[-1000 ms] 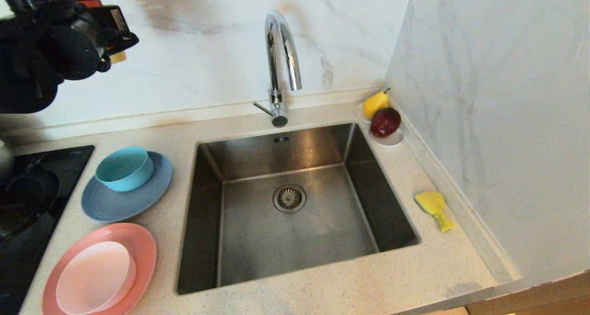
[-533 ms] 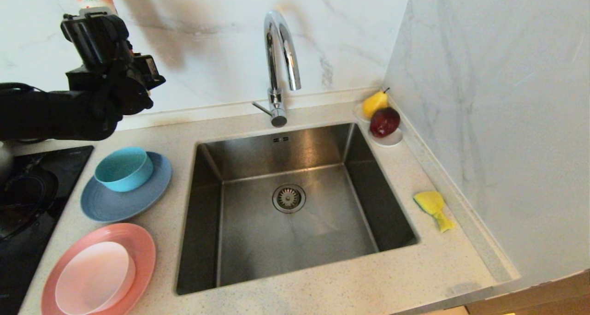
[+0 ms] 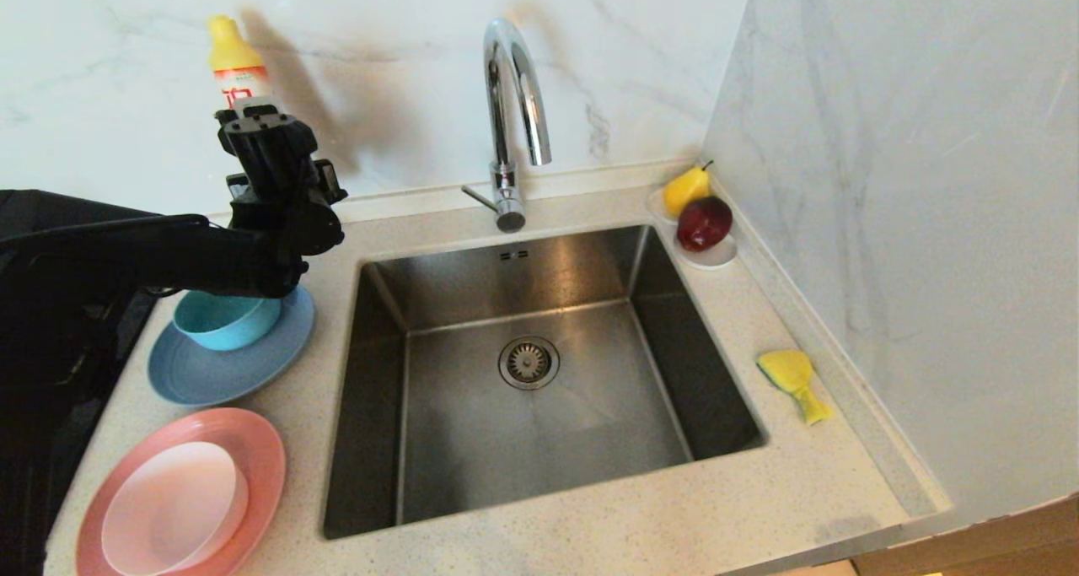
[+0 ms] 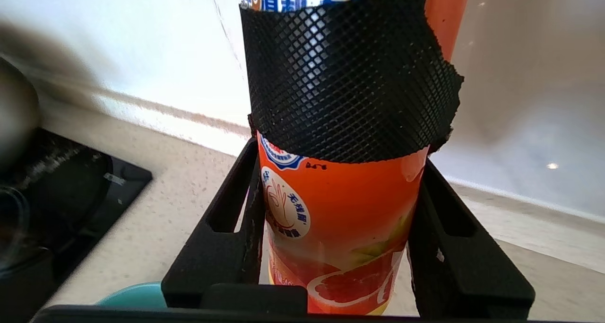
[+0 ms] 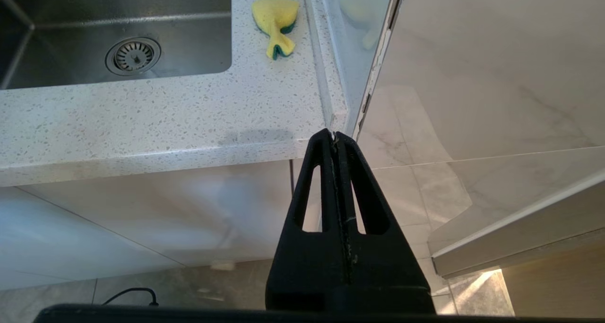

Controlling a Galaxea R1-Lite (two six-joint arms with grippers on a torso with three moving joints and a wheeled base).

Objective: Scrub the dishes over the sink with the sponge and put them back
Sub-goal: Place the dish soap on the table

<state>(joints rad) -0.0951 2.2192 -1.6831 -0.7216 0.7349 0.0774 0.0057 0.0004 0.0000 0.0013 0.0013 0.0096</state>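
Dishes sit on the counter point(image 3: 590, 525) to the left of the sink point(image 3: 539, 441): a teal bowl point(image 3: 223, 323) rests on a grey-blue plate point(image 3: 219, 369), and nearer the front edge a pale pink bowl point(image 3: 173, 508) rests on a salmon-pink plate point(image 3: 253, 445). The sponge point(image 3: 792, 378), yellow with a green underside, lies on the counter to the right of the sink, close to the side wall and well apart from the dishes. The left gripper point(image 3: 261, 125) is raised above the back left of the counter, over the teal bowl's far side, and is clamped around an orange bottle point(image 4: 340, 228) with a yellow cap; the wrist view shows a finger point(image 4: 231, 233) pressed against each side of the bottle, which stands upright with a black mesh sleeve point(image 4: 345, 77) around its middle. The right gripper point(image 5: 336, 138) hangs above and in front of the counter's right corner, its jaws pressed together with nothing between them. A chrome tap point(image 3: 510, 112) rises behind the sink, and a small white saucer point(image 3: 716, 255) in the back right corner holds a yellow pear point(image 3: 684, 190) and a dark red apple point(image 3: 704, 222).
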